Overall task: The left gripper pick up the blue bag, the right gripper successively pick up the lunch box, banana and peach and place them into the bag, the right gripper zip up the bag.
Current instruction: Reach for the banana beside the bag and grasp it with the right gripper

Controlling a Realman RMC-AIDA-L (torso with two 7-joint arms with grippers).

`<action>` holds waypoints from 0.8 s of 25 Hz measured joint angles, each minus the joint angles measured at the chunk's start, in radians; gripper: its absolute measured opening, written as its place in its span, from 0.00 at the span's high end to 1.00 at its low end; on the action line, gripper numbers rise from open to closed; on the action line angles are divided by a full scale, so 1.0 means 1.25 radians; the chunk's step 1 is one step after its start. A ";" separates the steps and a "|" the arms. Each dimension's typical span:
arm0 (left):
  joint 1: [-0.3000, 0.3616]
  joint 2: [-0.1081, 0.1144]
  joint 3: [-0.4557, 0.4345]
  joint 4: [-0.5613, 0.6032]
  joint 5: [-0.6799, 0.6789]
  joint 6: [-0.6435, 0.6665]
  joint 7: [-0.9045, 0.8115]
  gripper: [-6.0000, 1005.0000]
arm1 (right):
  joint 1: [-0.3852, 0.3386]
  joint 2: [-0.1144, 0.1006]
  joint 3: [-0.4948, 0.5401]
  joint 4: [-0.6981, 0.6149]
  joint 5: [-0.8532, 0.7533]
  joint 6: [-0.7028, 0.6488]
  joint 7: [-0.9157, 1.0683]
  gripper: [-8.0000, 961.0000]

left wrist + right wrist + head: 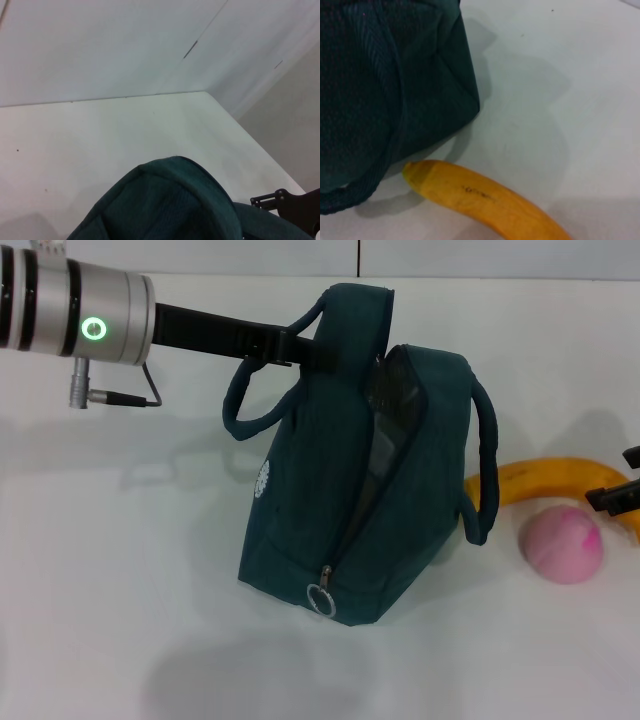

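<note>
Head view: we see the blue bag (330,510) standing at centre, zipper open. The left gripper (290,348) reaches in from 10 o'clock and is clamped on the bag's upper left side. At 3 o'clock of the bag lie the banana (545,480) and, just in front of it, the peach (564,544). The right gripper (618,495) shows only at the 3 o'clock edge, above the banana; we cannot tell its finger spacing. The white table (120,590) lies bare toward 8 o'clock.
</note>
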State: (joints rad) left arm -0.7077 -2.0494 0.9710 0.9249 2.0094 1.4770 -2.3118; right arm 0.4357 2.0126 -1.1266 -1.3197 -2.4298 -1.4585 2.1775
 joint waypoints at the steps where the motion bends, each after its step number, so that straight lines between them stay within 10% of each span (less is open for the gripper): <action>1: 0.000 0.000 0.000 0.000 0.000 0.000 0.000 0.95 | 0.002 0.000 0.000 0.005 0.000 0.003 -0.003 0.19; 20: -0.001 0.001 0.000 0.001 0.000 -0.002 -0.001 0.95 | 0.022 -0.004 0.007 0.086 -0.008 0.051 -0.040 0.22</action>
State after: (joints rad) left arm -0.7091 -2.0478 0.9710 0.9264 2.0094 1.4740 -2.3130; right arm 0.4629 2.0077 -1.1181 -1.2121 -2.4404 -1.3951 2.1274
